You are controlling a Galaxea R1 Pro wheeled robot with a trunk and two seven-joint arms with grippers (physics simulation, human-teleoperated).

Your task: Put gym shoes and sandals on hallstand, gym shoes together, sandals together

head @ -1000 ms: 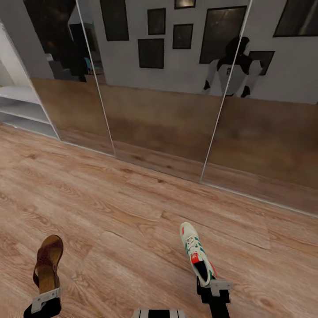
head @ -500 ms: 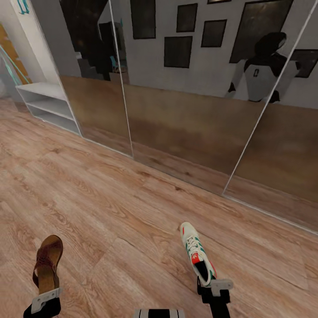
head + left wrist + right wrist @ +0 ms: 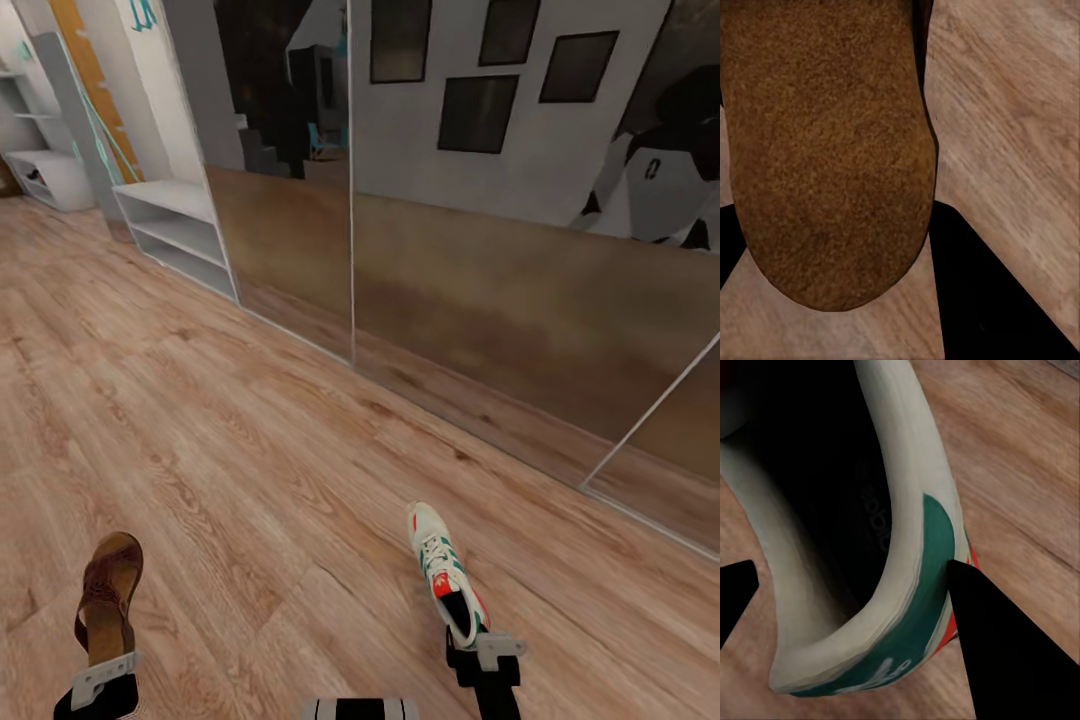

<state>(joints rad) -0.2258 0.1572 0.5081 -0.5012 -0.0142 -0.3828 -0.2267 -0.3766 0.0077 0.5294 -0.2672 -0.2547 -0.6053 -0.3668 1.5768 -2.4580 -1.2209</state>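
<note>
Head view alone shows hallstand (image 3: 170, 225) beyond held sandal (image 3: 108, 595), gym shoe (image 3: 445, 570).

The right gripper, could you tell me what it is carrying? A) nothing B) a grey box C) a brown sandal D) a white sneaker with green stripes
D: the right gripper is closed on the heel of the sneaker, while the left gripper holds the sandal.
</note>
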